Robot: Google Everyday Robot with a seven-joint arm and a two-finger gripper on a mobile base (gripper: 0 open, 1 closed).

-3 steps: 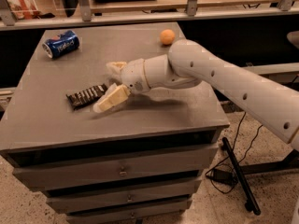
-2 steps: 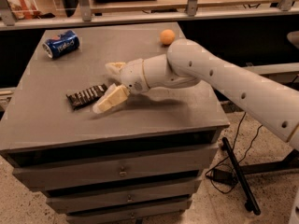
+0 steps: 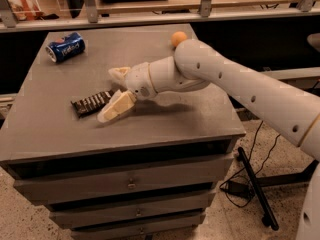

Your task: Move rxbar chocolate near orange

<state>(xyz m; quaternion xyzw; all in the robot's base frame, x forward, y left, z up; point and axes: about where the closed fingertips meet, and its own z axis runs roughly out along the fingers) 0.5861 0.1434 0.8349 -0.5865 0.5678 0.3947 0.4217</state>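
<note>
Camera view: grey cabinet top (image 3: 200,119) over drawers (image 3: 131,184), speckled floor (image 3: 235,224), rail (image 3: 150,17) behind. Blue soda can (image 3: 65,47) lying far left. Orange (image 3: 178,38) far edge, partly behind arm (image 3: 240,84). Rxbar chocolate (image 3: 91,103) flat, left of centre. Gripper (image 3: 116,90) spread wide at bar's right end, clamping nothing.

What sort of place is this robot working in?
Probably a lab or workshop: a grey drawer cabinet serves as the table, cables trail over the speckled floor, and the claw sits open at the rxbar chocolate.
</note>
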